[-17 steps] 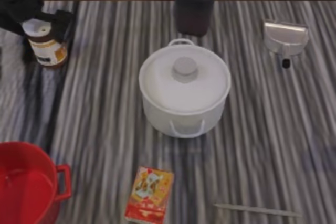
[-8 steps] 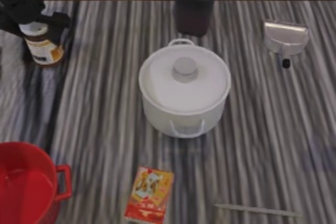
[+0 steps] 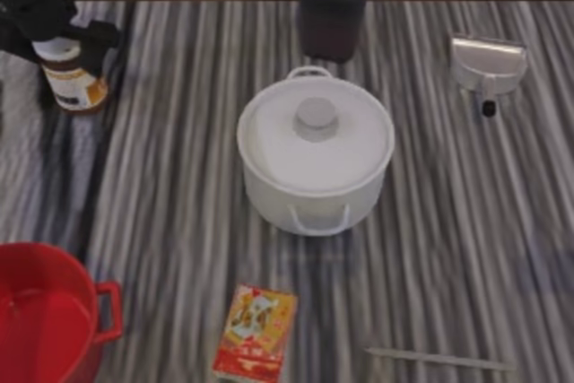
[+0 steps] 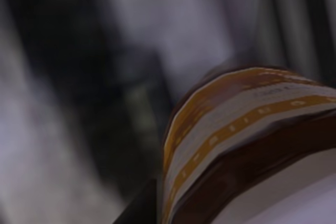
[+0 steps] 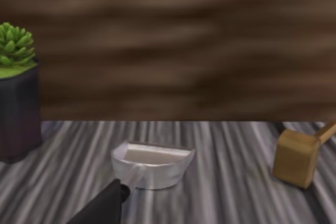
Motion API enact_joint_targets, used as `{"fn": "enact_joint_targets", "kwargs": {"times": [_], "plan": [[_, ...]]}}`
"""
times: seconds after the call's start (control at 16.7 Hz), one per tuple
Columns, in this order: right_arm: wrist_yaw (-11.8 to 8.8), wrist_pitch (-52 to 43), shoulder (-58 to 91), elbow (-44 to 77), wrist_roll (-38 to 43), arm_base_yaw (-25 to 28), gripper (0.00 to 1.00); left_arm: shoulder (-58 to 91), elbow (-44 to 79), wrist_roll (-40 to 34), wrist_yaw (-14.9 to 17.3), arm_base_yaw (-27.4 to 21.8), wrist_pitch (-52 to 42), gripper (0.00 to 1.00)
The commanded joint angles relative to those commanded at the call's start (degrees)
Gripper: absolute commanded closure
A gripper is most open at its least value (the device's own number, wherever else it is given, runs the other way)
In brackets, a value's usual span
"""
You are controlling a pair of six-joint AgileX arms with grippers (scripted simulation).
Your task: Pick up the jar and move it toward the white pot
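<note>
While gripping the jar (image 3: pixel 73 81), left fingers (image 3: pixel 54 29) sit at far-left desk (image 3: pixel 179 221) | pot (image 3: pixel 316 157) well apart | right fingers: cannot tell

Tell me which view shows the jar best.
Top view: the jar shows whole at the table's far left, under the left gripper. Left wrist view shows only a close slice of its label. Right wrist view misses it.

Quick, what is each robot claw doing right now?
Left gripper: closed on the jar, at the table's far left.
Right gripper: only a fingertip in view.
</note>
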Motion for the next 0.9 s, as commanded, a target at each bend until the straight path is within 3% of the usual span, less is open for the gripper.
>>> {"fn": "enact_joint_targets", "kwargs": {"times": [0.6,0.9], "plan": [[0.0,0.0,0.0,0.0,0.0,0.0,0.0,-0.2,-0.1,0.1,0.0,0.2,0.0,1.0],[0.0,0.0,0.0,0.0,0.0,0.0,0.0,-9.5,-9.8,0.1,-0.1,0.7,0.6,1.0]]}}
